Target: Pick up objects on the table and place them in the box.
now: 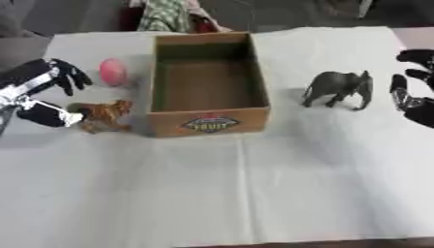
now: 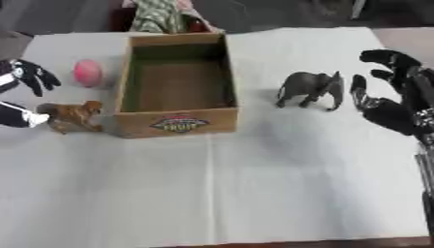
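The left hand (image 1: 38, 92) gaped, fingers spread around the toy tiger (image 1: 103, 114); closing squarely on its body seemed wise.

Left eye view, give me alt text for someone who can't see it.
An open cardboard box sits on a white-covered table, looking empty. The robot's left hand reaches toward a brown toy animal left of the box, near a pink ball. A grey toy elephant stands right of it, beside the open right hand.

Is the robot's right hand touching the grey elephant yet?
Apart. The right eye view shows the right hand open beside the elephant, with a strip of bare white cloth between them.
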{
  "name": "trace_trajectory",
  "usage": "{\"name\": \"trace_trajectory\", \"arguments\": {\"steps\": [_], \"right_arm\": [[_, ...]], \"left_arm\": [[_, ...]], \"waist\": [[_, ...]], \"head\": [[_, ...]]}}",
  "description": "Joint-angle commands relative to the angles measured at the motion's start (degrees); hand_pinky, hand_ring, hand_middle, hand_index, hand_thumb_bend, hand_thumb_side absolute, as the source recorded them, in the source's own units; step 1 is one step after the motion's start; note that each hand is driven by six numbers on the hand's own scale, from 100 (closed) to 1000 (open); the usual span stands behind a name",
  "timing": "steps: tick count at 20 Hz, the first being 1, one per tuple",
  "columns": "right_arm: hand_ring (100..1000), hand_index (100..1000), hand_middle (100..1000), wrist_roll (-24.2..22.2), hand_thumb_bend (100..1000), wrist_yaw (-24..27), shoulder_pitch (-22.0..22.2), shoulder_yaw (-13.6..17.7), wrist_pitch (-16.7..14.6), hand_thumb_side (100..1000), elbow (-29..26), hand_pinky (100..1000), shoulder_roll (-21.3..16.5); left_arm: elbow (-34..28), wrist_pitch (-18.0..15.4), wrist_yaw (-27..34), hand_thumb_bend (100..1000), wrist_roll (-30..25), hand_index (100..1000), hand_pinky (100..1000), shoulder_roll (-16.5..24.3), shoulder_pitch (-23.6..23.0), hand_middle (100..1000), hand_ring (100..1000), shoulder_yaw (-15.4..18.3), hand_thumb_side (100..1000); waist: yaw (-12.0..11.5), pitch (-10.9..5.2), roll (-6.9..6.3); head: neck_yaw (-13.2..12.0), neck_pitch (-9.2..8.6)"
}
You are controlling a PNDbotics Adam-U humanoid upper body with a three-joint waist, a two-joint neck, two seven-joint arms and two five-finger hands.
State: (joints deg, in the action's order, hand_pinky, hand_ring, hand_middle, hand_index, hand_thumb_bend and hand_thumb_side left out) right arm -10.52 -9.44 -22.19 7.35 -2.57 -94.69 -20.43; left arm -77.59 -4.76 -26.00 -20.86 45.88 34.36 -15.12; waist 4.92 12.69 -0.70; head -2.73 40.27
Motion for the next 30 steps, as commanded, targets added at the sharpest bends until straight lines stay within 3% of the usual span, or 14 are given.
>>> {"name": "trace_trajectory", "arguments": {"steps": [1,7,9,10,12,13,16,17,18,24,30], "right_arm": [[954,810,767,0.0,100,0.1,-0.6,0.1,0.0,100,-0.5,893,-1.4],[954,810,766,0.1,100,0.1,-0.5,0.2,0.0,100,-0.4,894,-1.4],[954,810,766,0.1,100,0.1,-0.5,0.2,0.1,100,-0.4,894,-1.4],[954,810,766,0.1,100,0.1,-0.5,0.2,0.1,100,-0.4,894,-1.4],[954,809,765,0.2,100,0.0,-0.4,0.2,0.1,100,-0.4,894,-1.4],[954,809,765,0.2,100,0.0,-0.4,0.2,0.1,100,-0.4,894,-1.4],[952,808,764,0.2,100,0.0,-0.4,0.2,0.2,100,-0.4,894,-1.3],[952,808,763,0.2,100,0.0,-0.4,0.2,0.2,100,-0.4,894,-1.3],[952,808,763,0.3,100,-0.1,-0.4,0.2,0.3,100,-0.4,894,-1.3],[952,808,763,0.3,100,0.0,-0.4,0.2,0.3,100,-0.3,894,-1.5],[953,808,763,-0.4,100,0.1,-0.5,-0.5,0.1,100,-0.2,895,-1.2]], "left_arm": [[2.6,-1.2,-2.3,333,-3.2,759,729,-0.6,2.5,608,590,0.0,116],[5.8,-2.8,-4.8,287,-9.8,756,729,-3.2,4.7,606,597,1.2,100],[6.3,-3.2,-5.2,241,-11.8,747,727,-3.5,4.9,596,592,1.4,100],[6.5,-3.4,-5.4,164,-12.7,731,719,-3.6,4.9,574,571,1.5,100],[6.6,-3.6,-5.8,100,-14.0,696,698,-3.6,4.9,532,526,1.9,100],[6.6,-3.5,-6.0,100,-14.0,687,695,-3.6,5.0,522,520,2.0,100],[6.5,-3.3,-6.8,100,-12.8,608,655,-3.5,5.0,446,449,2.5,103],[6.4,-3.2,-7.1,100,-11.9,532,615,-3.5,5.1,369,373,2.7,120],[6.3,-3.1,-7.4,100,-10.9,512,604,-3.5,5.1,346,349,2.9,124],[3.8,-2.6,-9.7,100,-6.4,511,603,-3.0,7.2,331,326,4.6,124],[3.6,-3.0,-12.7,100,-2.3,508,609,-5.2,13.3,327,310,5.4,118]], "waist": [[0.0,-1.17,0.01],[0.1,-1.08,0.04],[0.1,-1.04,0.02],[0.1,-1.03,0.01],[0.1,-1.02,-0.03],[0.0,-1.03,-0.05],[0.0,-1.06,-0.09],[0.0,-1.09,-0.09],[0.0,-1.11,-0.09],[-0.1,-1.39,-0.05],[0.4,-1.66,-0.01]], "head": [[-0.1,0.14],[-0.1,0.12],[-0.1,0.14],[0.0,0.15],[0.0,0.18],[0.0,0.19],[0.0,0.21],[0.0,0.2],[0.0,0.18],[0.0,0.22],[-0.7,0.21]]}}
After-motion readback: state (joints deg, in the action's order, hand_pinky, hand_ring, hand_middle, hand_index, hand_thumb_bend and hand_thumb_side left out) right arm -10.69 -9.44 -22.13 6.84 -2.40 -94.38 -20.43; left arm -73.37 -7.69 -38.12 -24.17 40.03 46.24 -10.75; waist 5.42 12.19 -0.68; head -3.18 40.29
